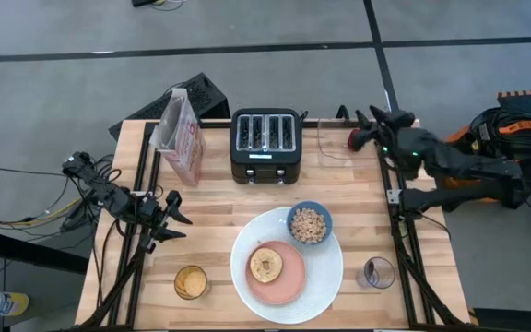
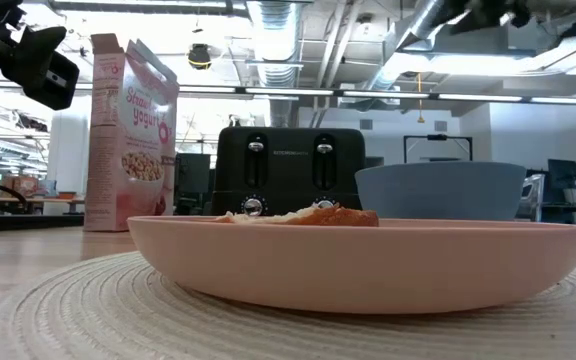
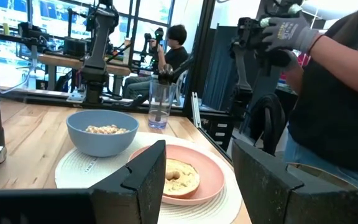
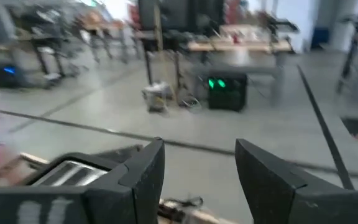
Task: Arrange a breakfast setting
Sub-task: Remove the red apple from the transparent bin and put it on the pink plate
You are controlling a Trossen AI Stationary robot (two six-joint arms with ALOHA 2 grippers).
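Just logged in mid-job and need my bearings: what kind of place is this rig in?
Most likely a robotics lab: other robot arms stand on benches behind, bare ducts run overhead, and a gloved person stands beside the table.

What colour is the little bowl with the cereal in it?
The bowl is light blue, clearest in the left wrist view.

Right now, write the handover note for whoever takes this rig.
Left gripper: open, empty, at the table's left side.
Right gripper: open, at the far right corner by a small red fruit.
Placed: white placemat, on it the pink plate with the bagel half and the blue bowl of cereal.
Left: bring in the fruit. No spoon in view.
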